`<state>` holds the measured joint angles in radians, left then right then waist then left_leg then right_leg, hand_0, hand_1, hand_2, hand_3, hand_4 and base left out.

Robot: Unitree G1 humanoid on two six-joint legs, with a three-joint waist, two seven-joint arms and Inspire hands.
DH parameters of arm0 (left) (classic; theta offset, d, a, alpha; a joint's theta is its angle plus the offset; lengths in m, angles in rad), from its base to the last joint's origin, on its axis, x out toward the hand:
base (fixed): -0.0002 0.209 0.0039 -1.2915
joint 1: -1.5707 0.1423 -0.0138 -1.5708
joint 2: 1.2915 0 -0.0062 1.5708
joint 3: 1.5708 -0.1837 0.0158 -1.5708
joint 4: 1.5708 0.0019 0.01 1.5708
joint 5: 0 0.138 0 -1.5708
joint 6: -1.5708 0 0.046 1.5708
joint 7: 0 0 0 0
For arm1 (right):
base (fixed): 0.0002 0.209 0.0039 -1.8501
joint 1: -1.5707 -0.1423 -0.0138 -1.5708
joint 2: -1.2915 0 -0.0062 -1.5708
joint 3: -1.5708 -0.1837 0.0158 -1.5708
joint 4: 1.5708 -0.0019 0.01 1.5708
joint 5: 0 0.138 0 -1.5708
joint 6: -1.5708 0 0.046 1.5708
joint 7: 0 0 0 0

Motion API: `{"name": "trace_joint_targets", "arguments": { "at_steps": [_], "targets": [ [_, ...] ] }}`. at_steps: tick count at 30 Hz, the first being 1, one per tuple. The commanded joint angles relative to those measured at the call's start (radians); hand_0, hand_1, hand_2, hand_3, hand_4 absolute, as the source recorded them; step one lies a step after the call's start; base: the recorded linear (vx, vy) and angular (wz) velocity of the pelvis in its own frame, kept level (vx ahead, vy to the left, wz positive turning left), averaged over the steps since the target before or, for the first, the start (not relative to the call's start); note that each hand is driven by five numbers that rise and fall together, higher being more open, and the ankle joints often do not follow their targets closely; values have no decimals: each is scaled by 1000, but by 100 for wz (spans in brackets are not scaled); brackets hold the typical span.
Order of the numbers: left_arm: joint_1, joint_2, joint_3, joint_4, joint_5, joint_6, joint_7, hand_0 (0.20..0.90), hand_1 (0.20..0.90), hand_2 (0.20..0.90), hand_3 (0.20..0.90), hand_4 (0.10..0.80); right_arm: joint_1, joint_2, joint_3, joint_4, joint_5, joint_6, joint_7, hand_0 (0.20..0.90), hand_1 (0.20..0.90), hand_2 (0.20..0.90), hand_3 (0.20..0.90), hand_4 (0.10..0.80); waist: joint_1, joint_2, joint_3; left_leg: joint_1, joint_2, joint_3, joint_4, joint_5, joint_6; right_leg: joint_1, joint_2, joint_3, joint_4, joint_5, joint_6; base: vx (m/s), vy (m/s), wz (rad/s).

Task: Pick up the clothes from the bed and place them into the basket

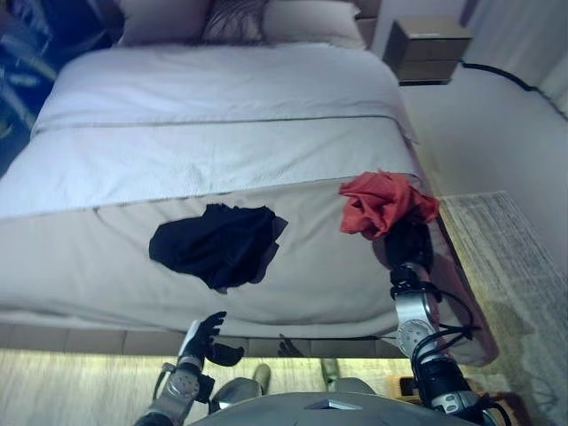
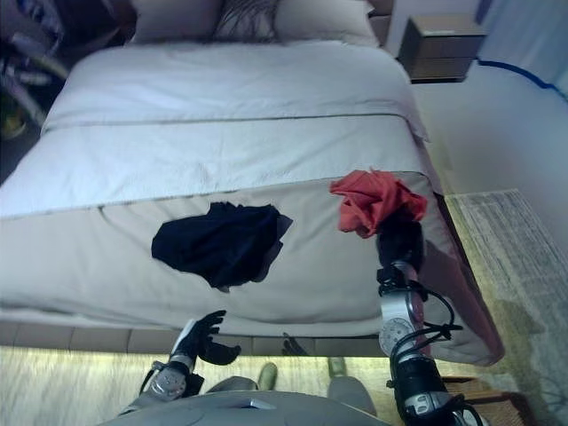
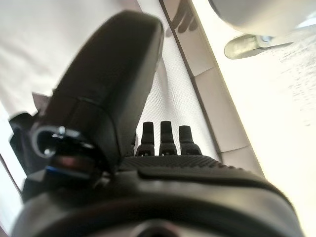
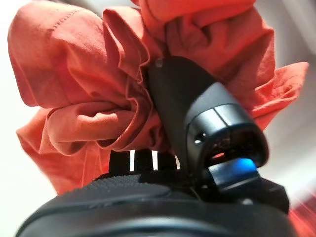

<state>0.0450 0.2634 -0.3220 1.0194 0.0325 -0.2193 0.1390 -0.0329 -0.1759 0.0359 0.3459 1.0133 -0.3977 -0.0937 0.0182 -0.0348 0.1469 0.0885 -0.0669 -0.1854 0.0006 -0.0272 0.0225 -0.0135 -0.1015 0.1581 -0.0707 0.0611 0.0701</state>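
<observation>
A red garment (image 1: 383,201) is bunched in my right hand (image 1: 408,241) over the bed's front right corner. In the right wrist view the thumb (image 4: 177,98) and fingers press into the red cloth (image 4: 84,84). A black garment (image 1: 217,243) lies crumpled on the beige blanket (image 1: 89,257) near the bed's front middle. My left hand (image 1: 206,337) hovers just above the bed's front edge, fingers relaxed and empty; the left wrist view shows its straight fingers (image 3: 165,136) near the bed frame. A wicker basket's edge (image 2: 484,395) shows at the lower right on the floor.
The bed has a white duvet (image 1: 222,124) and pillows (image 1: 240,19) at the far end. A brown nightstand (image 1: 428,49) stands at the back right. A pale rug (image 1: 510,266) lies on the floor to the bed's right.
</observation>
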Motion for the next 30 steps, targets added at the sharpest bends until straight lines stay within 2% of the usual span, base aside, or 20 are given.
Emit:
{"name": "trace_joint_targets", "arguments": {
  "at_steps": [1, 2, 4, 5, 6, 8, 9, 12, 14, 15, 16, 17, 19, 20, 21, 24, 27, 29, 30],
  "targets": [
    [-3, 40, -55, 0, 16, -36, -24, 900, 900, 900, 900, 800, -29, -12, -64, -230, -24, -142, -21, 300, 300, 300, 200, 100, -15, 23, -26, -40, 10, -5, -3, -18, 12, -5, -36, -59, 120, 21, 78, -124, 218, -54],
    [-13, 54, -49, 6, 0, -38, -37, 900, 900, 900, 900, 800, -12, -3, -81, -236, -34, -160, -50, 300, 300, 300, 200, 100, -29, 27, -25, -36, 6, 10, -18, -19, 17, -28, -56, -51, 122, 48, 99, -69, 200, -46],
    [-30, 68, -55, 22, -2, -28, -47, 900, 900, 900, 900, 800, 0, -1, -105, -235, -22, -172, -74, 300, 300, 300, 200, 100, -44, 29, -20, -20, 0, 34, -37, -35, 23, -63, -96, -63, 121, 104, 114, -75, 151, -50],
    [-36, 75, -63, 34, 7, -20, -52, 900, 900, 900, 900, 800, 3, -1, -122, -227, -45, -165, -102, 300, 300, 300, 200, 100, -44, 30, -15, -13, -4, 62, -52, -35, 22, -86, -129, -116, 130, 139, 124, -95, 127, -60],
    [-38, 77, -61, 40, 9, -12, -52, 900, 900, 900, 900, 800, 2, -5, -129, -218, -62, -153, -123, 300, 300, 300, 200, 100, -41, 31, -14, -7, -6, 82, -66, -30, 20, -93, -139, -147, 131, 147, 128, -131, 160, -58],
    [-22, 81, -37, 47, 18, 5, -54, 900, 900, 900, 900, 800, -10, -21, -135, -176, -85, -114, -198, 300, 300, 300, 200, 100, -13, 31, -17, 8, -11, 181, -88, -31, 15, -124, -168, -332, 180, 193, 140, -183, 133, -74],
    [-18, 84, -30, 45, 28, 4, -60, 900, 900, 900, 900, 800, -14, -22, -134, -165, -97, -108, -214, 300, 300, 300, 200, 100, -4, 34, -18, 9, -7, 203, -88, -30, 14, -126, -171, -368, 199, 187, 138, -242, 82, -94],
    [-29, 89, -30, 36, -15, -1, -56, 900, 900, 900, 900, 800, -15, -17, -97, -142, -116, -97, -255, 300, 300, 300, 200, 100, 42, 65, -34, -32, 26, 292, -78, -3, 36, -81, -168, -474, 346, 81, 88, -307, 48, -164],
    [-45, 79, -32, 43, -45, 2, -46, 900, 900, 900, 900, 800, -21, -10, -74, -105, -123, -102, -279, 300, 300, 300, 200, 100, 79, 70, -48, -59, 41, 344, -70, 2, 43, -12, -182, -536, 383, 25, 69, -248, -15, -170],
    [-47, 77, -32, 42, -42, 3, -46, 900, 900, 900, 900, 800, -22, -8, -70, -98, -127, -102, -287, 300, 300, 300, 200, 100, 86, 70, -52, -65, 44, 354, -68, 4, 43, 1, -185, -548, 385, 19, 68, -169, -62, -99],
    [-52, 72, -35, 40, -38, 3, -47, 900, 900, 900, 900, 800, -32, 3, -53, -64, -148, -91, -305, 300, 300, 300, 200, 100, 109, 61, -61, -71, 48, 389, -69, -10, 40, 53, -201, -587, 400, -17, 87, -134, -86, -73],
    [-54, 72, -37, 38, -22, -4, -57, 900, 900, 900, 900, 800, -37, 6, -47, -52, -150, -84, -315, 300, 300, 300, 200, 100, 117, 56, -62, -78, 50, 406, -66, -8, 39, 68, -204, -602, 394, -22, 90, -178, -137, -135],
    [-59, 68, -46, 30, -18, -18, -54, 900, 900, 900, 900, 800, -66, 20, -16, 21, -172, -67, -322, 300, 300, 300, 200, 100, 163, 27, -62, -100, 63, 476, -56, 1, 26, 165, -180, -674, 290, -61, 99, -185, -213, -129],
    [-60, 67, -47, 27, -19, -17, -51, 900, 900, 900, 900, 800, -71, 23, -9, 31, -176, -65, -321, 300, 300, 300, 200, 100, 169, 23, -62, -101, 66, 485, -51, 4, 22, 171, -174, -681, 258, -57, 96, -188, -349, -138],
    [-67, 61, -52, 30, -23, -19, -26, 900, 900, 900, 900, 800, -85, 33, 14, 77, -192, -57, -322, 300, 300, 300, 200, 100, 184, 10, -65, -123, 93, 511, -39, 22, -5, 216, -119, -676, 139, -85, 87, -136, -319, -127],
    [-83, 54, -32, 29, -9, -23, -29, 900, 900, 900, 900, 800, -95, 23, 57, 130, -204, -31, -348, 300, 300, 300, 200, 100, 177, -11, -61, -153, 134, 524, -12, 49, -37, 217, -64, -637, 45, -88, 68, -100, -260, -108],
    [-93, 48, -33, 28, -27, -59, -33, 900, 900, 900, 900, 800, -95, 1, 61, 190, -194, -13, -344, 300, 300, 300, 200, 100, 162, -17, -58, -174, 171, 525, 12, 64, -67, 211, -37, -621, -2, -76, 48, -72, -168, -87],
    [-92, 41, -31, 18, -46, -71, -31, 900, 900, 900, 900, 800, -96, -11, 57, 226, -183, -3, -339, 300, 300, 300, 200, 100, 156, -17, -54, -173, 182, 513, 30, 61, -76, 199, -33, -617, -2, -70, 41, -67, -81, -69],
    [-87, 33, -24, 21, -42, -85, -30, 900, 900, 900, 900, 800, -100, -25, 46, 270, -165, 6, -307, 300, 300, 300, 200, 100, 159, -18, -43, -196, 191, 501, 73, 73, -78, 184, -35, -617, -1, -52, 27, -57, -39, -64]
  ]
}}
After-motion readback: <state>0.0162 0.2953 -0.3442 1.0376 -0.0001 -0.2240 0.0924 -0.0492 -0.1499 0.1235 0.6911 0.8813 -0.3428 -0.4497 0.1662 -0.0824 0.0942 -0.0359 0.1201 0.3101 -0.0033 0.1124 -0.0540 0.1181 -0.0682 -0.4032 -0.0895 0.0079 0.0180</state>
